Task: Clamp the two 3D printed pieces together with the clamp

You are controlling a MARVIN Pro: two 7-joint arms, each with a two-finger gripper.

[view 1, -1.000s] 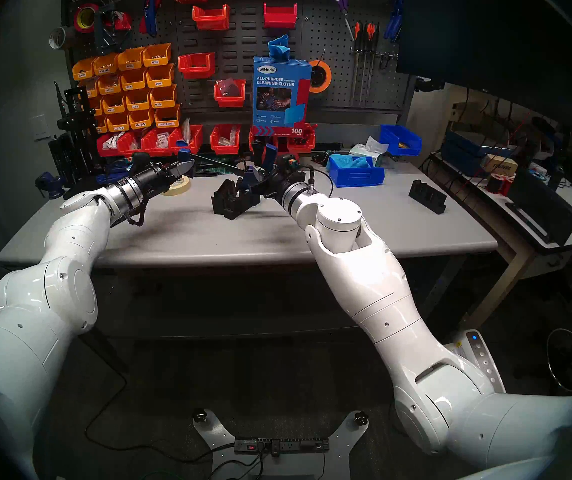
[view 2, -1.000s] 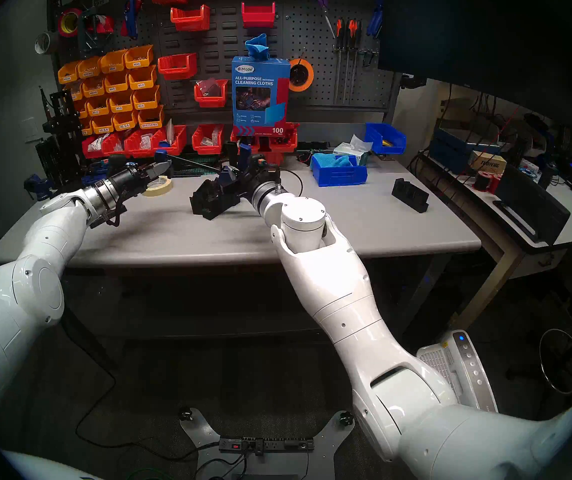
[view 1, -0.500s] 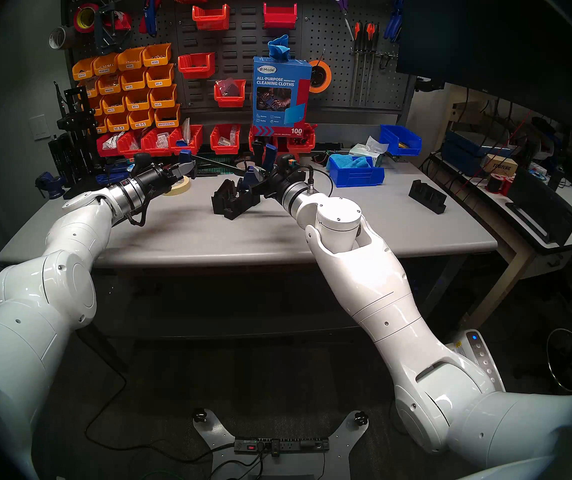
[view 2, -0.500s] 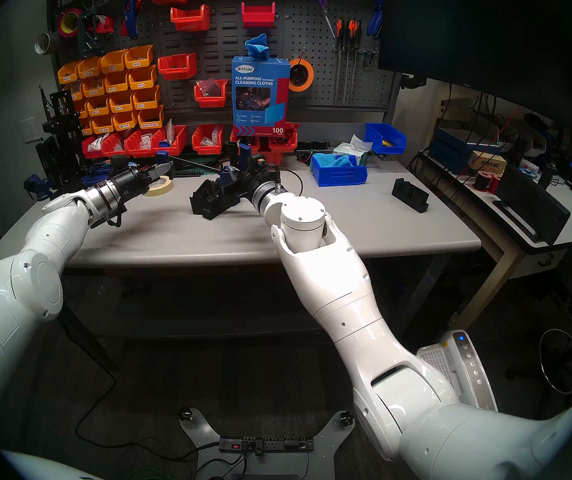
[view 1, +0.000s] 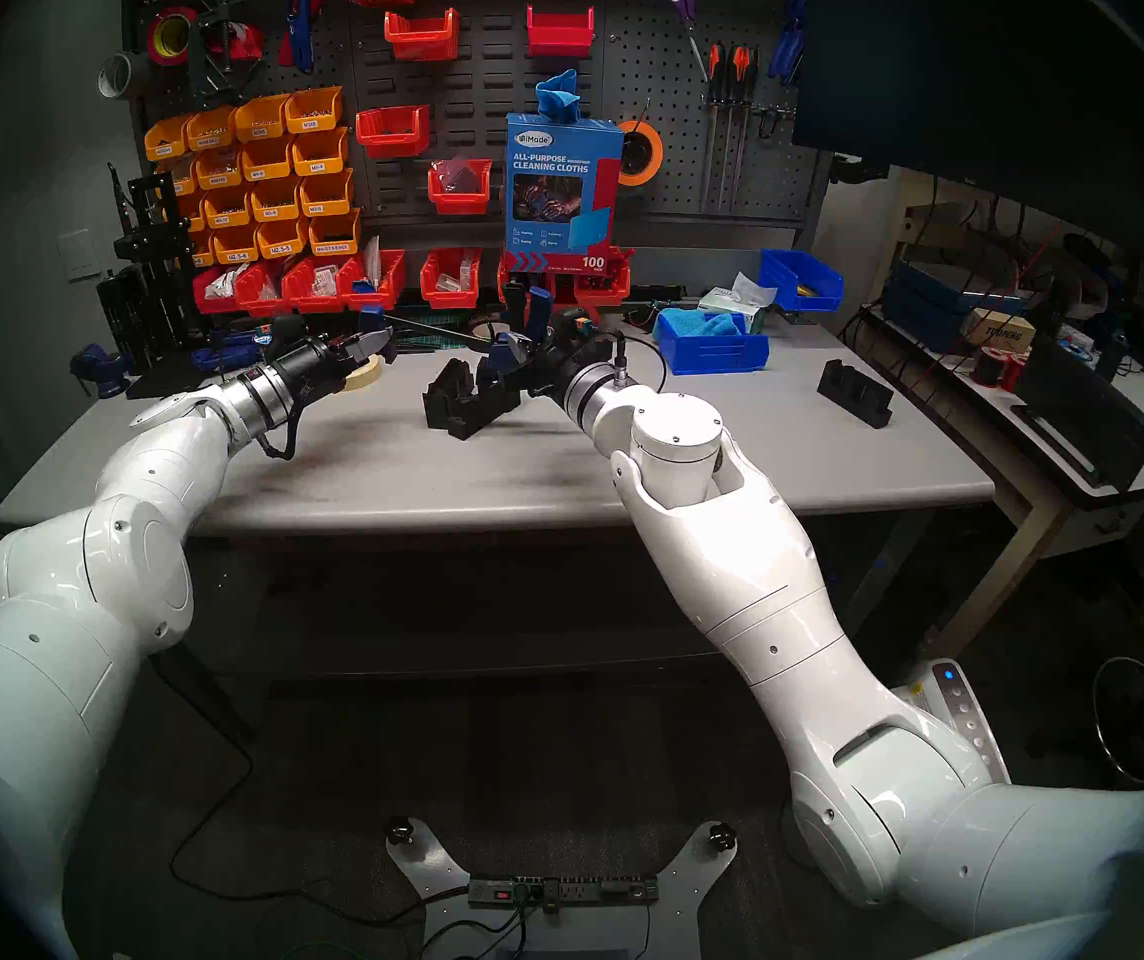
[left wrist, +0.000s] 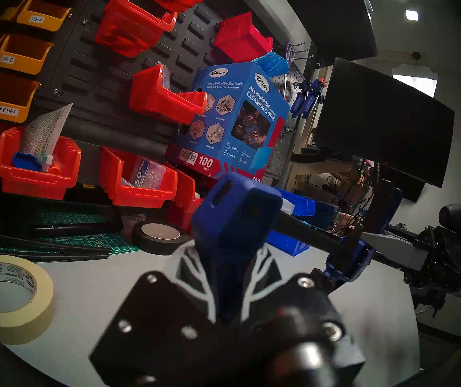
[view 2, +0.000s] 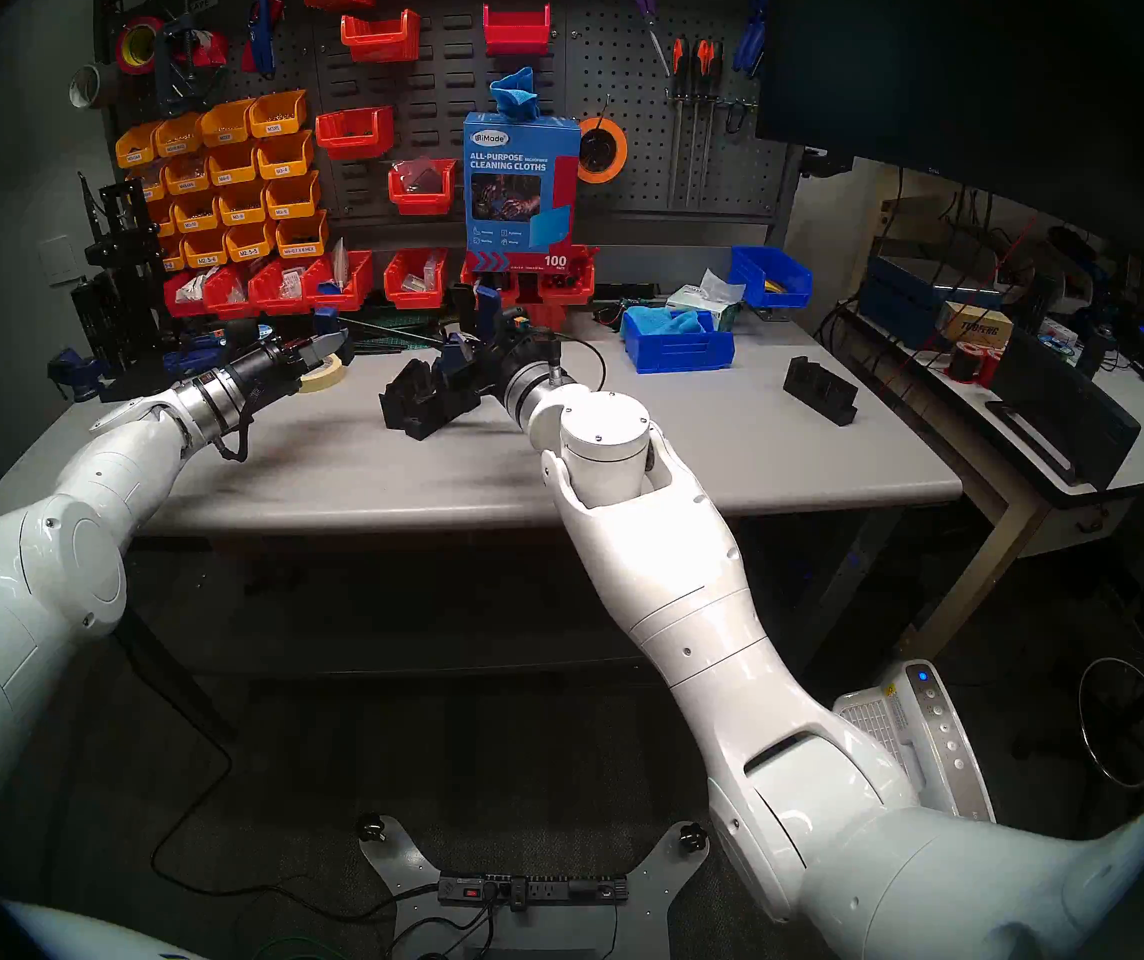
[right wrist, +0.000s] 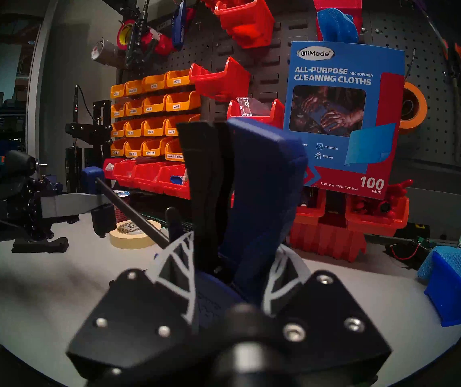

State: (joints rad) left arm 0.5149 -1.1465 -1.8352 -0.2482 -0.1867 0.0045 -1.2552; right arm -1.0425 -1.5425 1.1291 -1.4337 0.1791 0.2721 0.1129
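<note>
The two black printed pieces (view 1: pixel 469 401) (view 2: pixel 425 401) sit side by side mid-table. The clamp hangs above and behind them, held at both ends. My left gripper (view 1: pixel 377 344) (left wrist: pixel 223 255) is shut on the clamp's blue fixed jaw (left wrist: pixel 235 210). My right gripper (view 1: pixel 521 357) (right wrist: pixel 232 252) is shut on the blue handle (right wrist: pixel 254 182) and black trigger (right wrist: pixel 204 182). The thin black bar (view 1: pixel 437 328) (right wrist: pixel 131 213) runs between the two grippers. The blue sliding body (view 1: pixel 503 349) sits just over the right piece.
A masking tape roll (view 1: pixel 361 373) lies under the left gripper. A black tape roll (left wrist: pixel 158 237) lies behind it. A lone black notched block (view 1: pixel 857 392) sits far right. A blue bin (view 1: pixel 711 342) and red bins (view 1: pixel 448 280) line the back. A small vise (view 1: pixel 98 366) stands far left.
My left arm has sunk a little, carrying the fixed jaw end with it. The right arm and the two pieces have hardly moved.
</note>
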